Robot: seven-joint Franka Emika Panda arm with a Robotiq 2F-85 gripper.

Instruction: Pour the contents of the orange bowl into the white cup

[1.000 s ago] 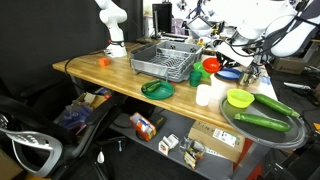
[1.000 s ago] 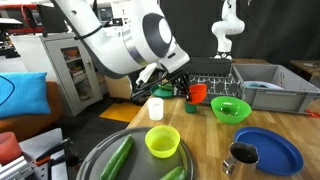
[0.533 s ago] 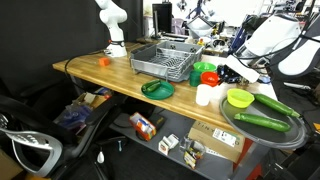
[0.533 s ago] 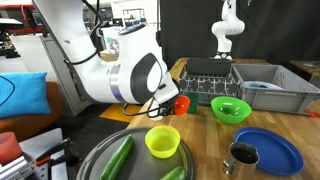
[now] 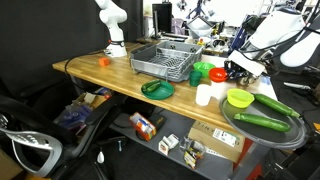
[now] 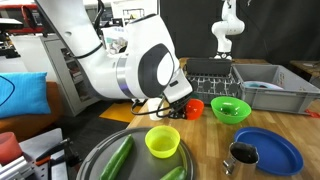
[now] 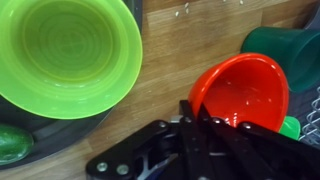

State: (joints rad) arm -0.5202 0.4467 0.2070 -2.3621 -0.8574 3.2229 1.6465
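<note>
In the wrist view the tool (image 7: 193,112) has its dark fingers drawn together on the rim of the small round orange-red plastic bowl (image 7: 243,92) — clamped on it, above the wooden counter (image 7: 165,60). A wide yellow-green plastic bowl (image 7: 62,50) sits off to one side, and a dark green cup (image 7: 292,45) is just beside the held bowl. In an exterior view the small plain white cylindrical cup (image 5: 204,95) stands near the counter's front edge — close to the bowl, not touching.

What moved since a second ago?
The arm shifted slightly. The gripper, which seems to pinch the orange bowl by its rim, brought it a bit lower. The white cup, green bowl and yellow-green bowl stayed put.
</note>
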